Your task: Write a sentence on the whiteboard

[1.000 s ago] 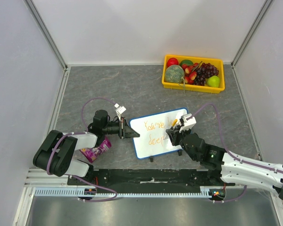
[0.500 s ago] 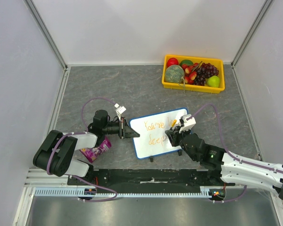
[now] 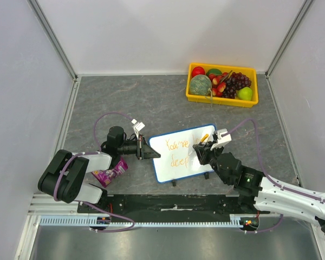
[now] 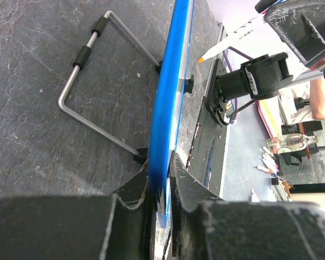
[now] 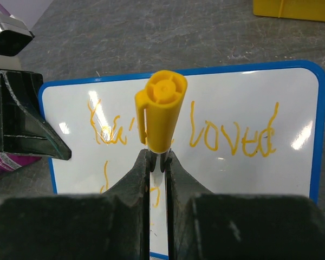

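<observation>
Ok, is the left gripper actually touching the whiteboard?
Touching. Left wrist view: the left gripper clamps the whiteboard edge, both fingers pressed against its blue frame.

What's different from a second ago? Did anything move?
The right gripper, shut on the marker, rose a little. Nothing was grasped or released. The left gripper still clamps the whiteboard's left edge; whiteboard, fruit tray and purple pouch stayed put.

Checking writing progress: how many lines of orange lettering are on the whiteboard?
2. The upper line runs across the whiteboard; the lower line sits under its left part, possibly partly hidden behind the marker.
</observation>
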### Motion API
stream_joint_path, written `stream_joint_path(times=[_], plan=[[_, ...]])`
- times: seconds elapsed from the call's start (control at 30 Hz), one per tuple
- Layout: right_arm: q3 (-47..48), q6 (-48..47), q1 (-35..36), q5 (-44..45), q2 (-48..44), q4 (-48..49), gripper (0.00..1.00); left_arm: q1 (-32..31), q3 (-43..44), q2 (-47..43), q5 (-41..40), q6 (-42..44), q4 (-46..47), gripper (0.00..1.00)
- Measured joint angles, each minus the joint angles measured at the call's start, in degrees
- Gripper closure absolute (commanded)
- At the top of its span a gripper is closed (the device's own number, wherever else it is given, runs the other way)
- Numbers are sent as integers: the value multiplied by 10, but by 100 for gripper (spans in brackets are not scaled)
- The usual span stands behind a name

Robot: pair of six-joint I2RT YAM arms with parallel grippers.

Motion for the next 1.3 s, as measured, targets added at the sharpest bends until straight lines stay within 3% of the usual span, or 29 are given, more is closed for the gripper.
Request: stream_joint_path(times=[0.63, 1.3], plan=[[10, -22, -29, 14, 36, 21, 100, 0, 0, 0, 0, 0, 0, 98], [14, -7, -53, -32, 58, 23, 100, 0, 0, 0, 0, 0, -1, 98]])
